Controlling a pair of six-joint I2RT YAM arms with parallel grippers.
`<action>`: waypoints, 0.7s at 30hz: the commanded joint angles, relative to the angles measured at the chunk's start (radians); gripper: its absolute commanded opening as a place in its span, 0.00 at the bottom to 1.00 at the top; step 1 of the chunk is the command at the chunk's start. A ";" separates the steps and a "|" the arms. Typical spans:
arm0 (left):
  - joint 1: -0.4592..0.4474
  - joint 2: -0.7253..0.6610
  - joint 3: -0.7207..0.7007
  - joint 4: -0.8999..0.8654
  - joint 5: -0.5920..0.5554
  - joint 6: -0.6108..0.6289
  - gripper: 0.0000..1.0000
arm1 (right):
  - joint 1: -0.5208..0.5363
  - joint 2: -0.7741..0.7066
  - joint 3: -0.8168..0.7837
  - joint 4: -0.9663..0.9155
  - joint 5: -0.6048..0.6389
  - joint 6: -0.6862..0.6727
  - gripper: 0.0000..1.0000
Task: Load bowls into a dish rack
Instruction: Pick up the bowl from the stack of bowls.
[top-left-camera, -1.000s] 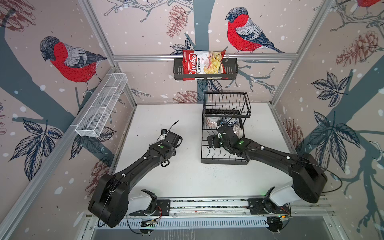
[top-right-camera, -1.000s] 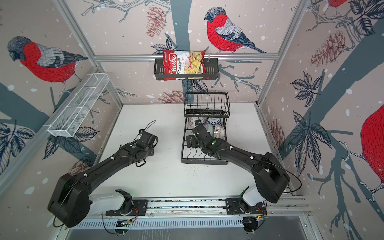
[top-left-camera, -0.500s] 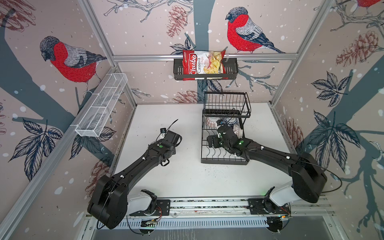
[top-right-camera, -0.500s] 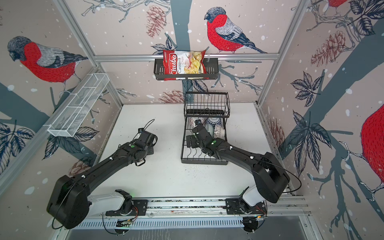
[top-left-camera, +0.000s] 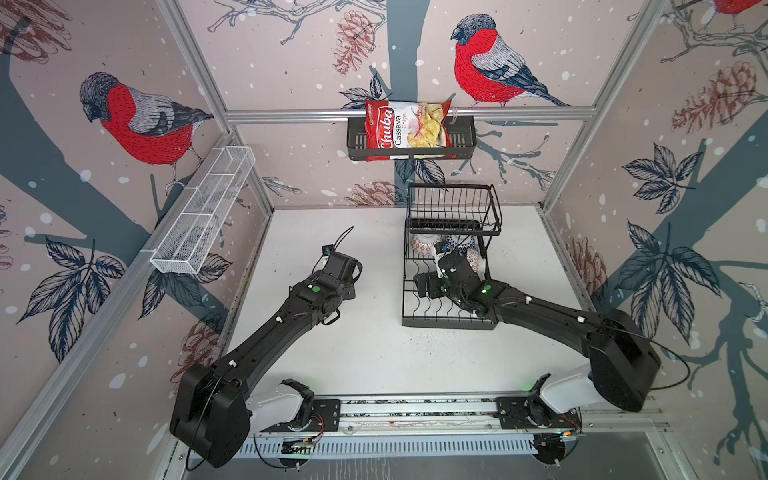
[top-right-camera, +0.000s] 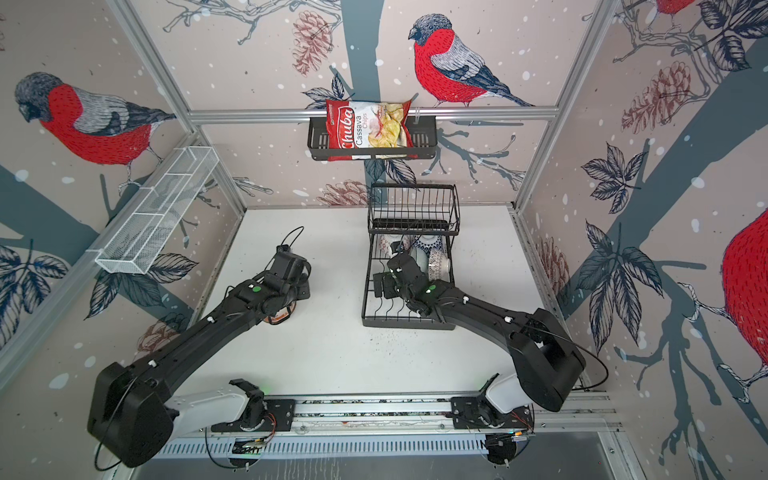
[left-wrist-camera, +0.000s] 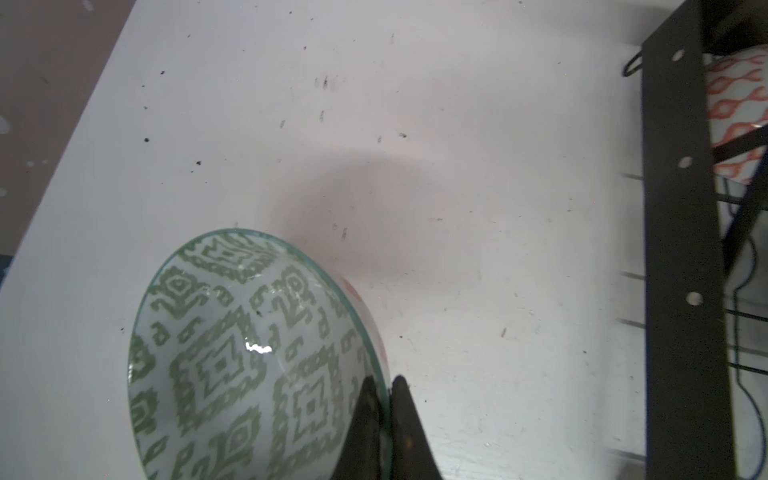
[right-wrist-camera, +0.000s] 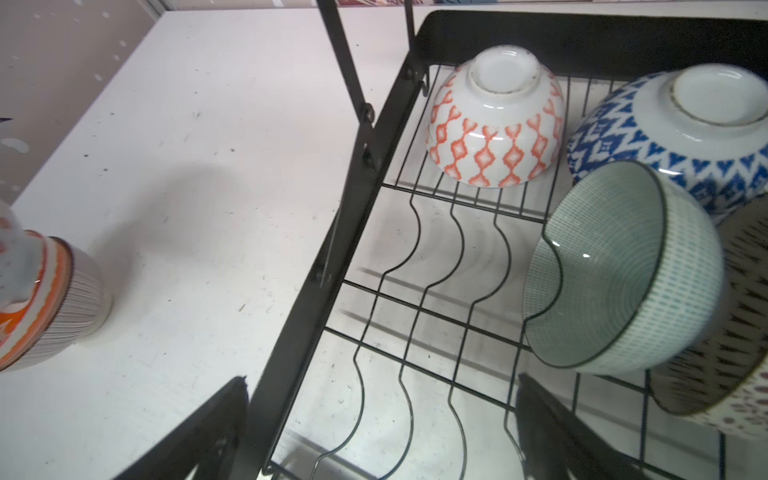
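My left gripper (left-wrist-camera: 384, 380) is shut on the rim of a bowl (left-wrist-camera: 249, 361) that is green-patterned inside and whitish outside, tilted just above the white table. In a top view the arm hides this bowl. The black dish rack (top-left-camera: 449, 324) (right-wrist-camera: 332, 232) holds an orange-red diamond bowl (right-wrist-camera: 494, 124) and a blue bowl (right-wrist-camera: 673, 133), both upside down. A teal-green bowl (right-wrist-camera: 615, 270) rests on its side against a dark-dashed bowl (right-wrist-camera: 727, 332). My right gripper (right-wrist-camera: 382, 399) (top-left-camera: 428, 286) hangs open over the rack's wavy dividers, holding nothing.
A grey-striped bowl (right-wrist-camera: 79, 291) with an orange-banded one nested in it stands on the table left of the rack. The rack's raised basket (top-left-camera: 453, 208) sits at its far end. On the walls hang a black basket with a chips bag (top-left-camera: 409, 137) and a white mesh tray (top-left-camera: 203, 220).
The left arm has shifted very slightly. The right arm has stayed still over the rack.
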 joint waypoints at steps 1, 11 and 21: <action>0.002 -0.025 0.014 0.087 0.072 0.033 0.00 | 0.001 -0.025 -0.028 0.094 -0.037 -0.017 0.99; 0.002 -0.071 0.004 0.253 0.314 0.019 0.00 | 0.003 -0.137 -0.139 0.235 -0.154 -0.024 1.00; -0.006 -0.033 -0.024 0.451 0.560 -0.065 0.00 | 0.076 -0.194 -0.200 0.357 -0.165 0.013 1.00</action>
